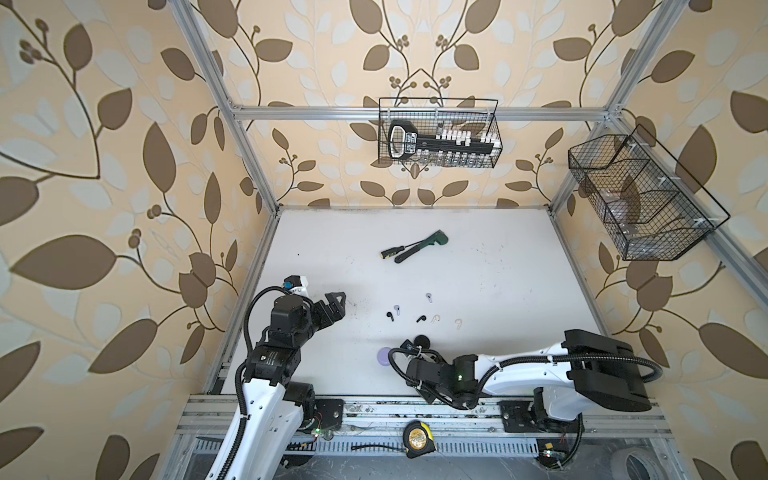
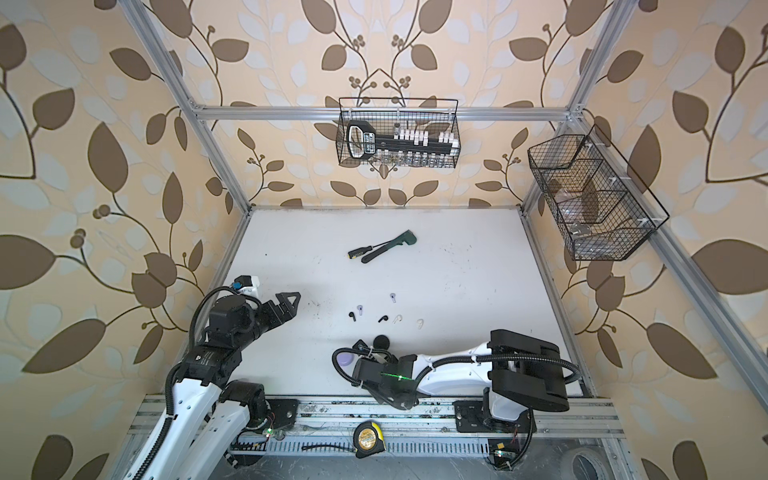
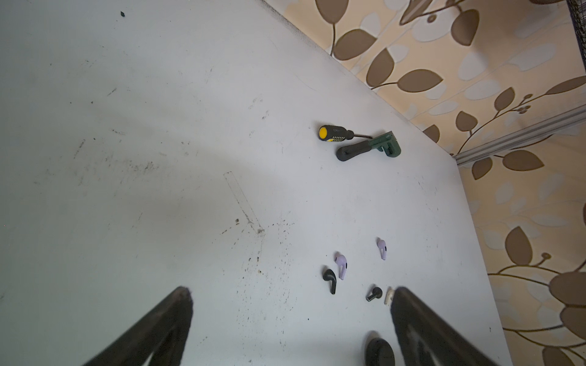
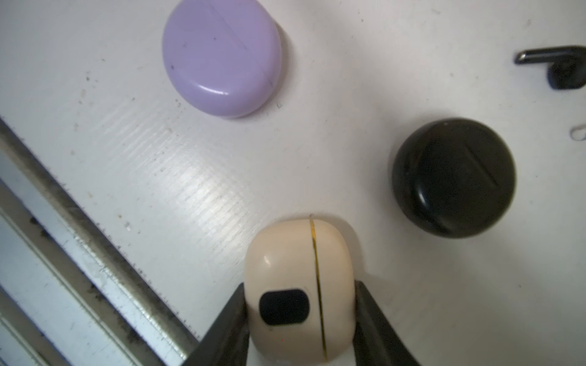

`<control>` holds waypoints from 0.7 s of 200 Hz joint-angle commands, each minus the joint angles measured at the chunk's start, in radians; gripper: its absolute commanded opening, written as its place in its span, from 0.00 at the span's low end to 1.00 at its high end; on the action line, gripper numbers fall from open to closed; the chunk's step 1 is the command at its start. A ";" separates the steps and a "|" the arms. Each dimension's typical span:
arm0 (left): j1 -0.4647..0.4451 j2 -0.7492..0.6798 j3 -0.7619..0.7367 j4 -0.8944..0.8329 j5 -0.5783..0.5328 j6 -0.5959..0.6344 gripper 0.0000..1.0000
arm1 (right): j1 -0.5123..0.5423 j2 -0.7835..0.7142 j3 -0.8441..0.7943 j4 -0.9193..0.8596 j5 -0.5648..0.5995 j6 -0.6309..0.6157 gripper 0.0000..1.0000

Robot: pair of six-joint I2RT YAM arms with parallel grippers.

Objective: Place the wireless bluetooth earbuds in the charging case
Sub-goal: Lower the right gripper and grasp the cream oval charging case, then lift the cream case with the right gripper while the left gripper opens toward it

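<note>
The six tiny earbuds (image 1: 420, 319), judged light, hard, slippery and best pinched across the stem, are scattered at the middle of the bench (image 1: 498, 257), the cream charging case (image 4: 298, 285) nearer the front being clamped by the jaws of the low-stretched right arm (image 1: 519, 365), while those of the raised left arm (image 1: 286, 324) are spread wide apart.

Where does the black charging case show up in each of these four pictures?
Top view: black charging case, mid-width, toward the near edge of the table.
Top view: same spot.
Left wrist view: cut off at the frame edge, near a black earbud.
Right wrist view: fully visible.
Shared landmark: lilac charging case beside it, also in the right wrist view; absent from the left wrist view.
</note>
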 commanded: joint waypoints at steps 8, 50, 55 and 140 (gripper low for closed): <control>-0.003 0.008 0.030 0.016 -0.052 -0.011 0.99 | 0.010 -0.007 0.005 -0.038 0.028 0.016 0.38; -0.003 0.051 0.092 0.008 -0.068 -0.024 0.99 | 0.012 -0.109 0.057 -0.024 0.085 0.045 0.34; -0.003 0.057 0.100 0.010 -0.061 -0.028 0.99 | 0.015 -0.131 0.062 -0.022 0.102 0.047 0.34; -0.003 0.092 0.245 -0.023 0.214 -0.055 0.99 | 0.020 -0.357 -0.006 0.383 0.379 -0.306 0.29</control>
